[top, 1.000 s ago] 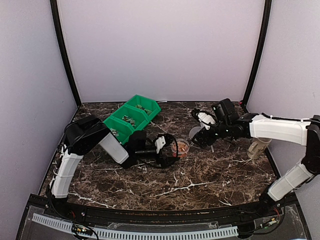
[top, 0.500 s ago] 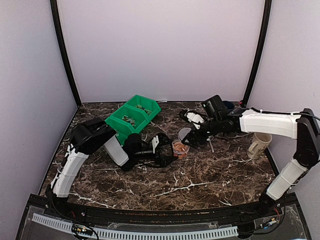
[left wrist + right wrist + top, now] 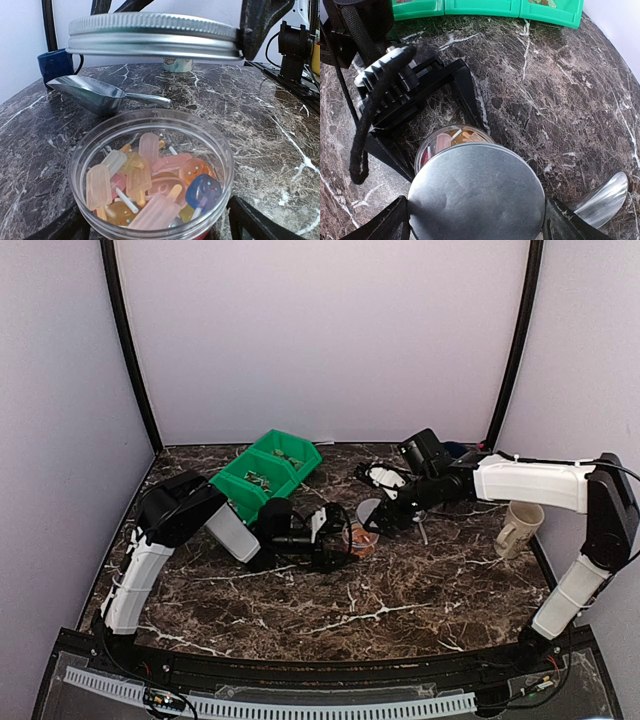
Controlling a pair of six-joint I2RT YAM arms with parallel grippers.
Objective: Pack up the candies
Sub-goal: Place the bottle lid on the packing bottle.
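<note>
The candies (image 3: 150, 175) are small popsicle-shaped pieces in orange, pink, yellow and blue, lying in a small clear round jar (image 3: 220, 150). My left gripper (image 3: 155, 226) is open around the jar, which stands on the table (image 3: 361, 539). My right gripper (image 3: 475, 220) is shut on a flat round silvery lid (image 3: 475, 195) and holds it level just above the jar, shifted toward its far side. The lid covers most of the jar (image 3: 427, 145) in the right wrist view; it shows above the jar in the left wrist view (image 3: 155, 35).
A green three-compartment bin (image 3: 265, 475) lies tilted at the back left. A metal scoop (image 3: 92, 95) lies behind the jar. A blue cup (image 3: 55, 65) stands at the back, and a cream mug (image 3: 515, 528) at the right edge.
My right arm has carried the lid leftward, from right of the jar to just above it. My left gripper has stayed open around the jar, shifting slightly.
</note>
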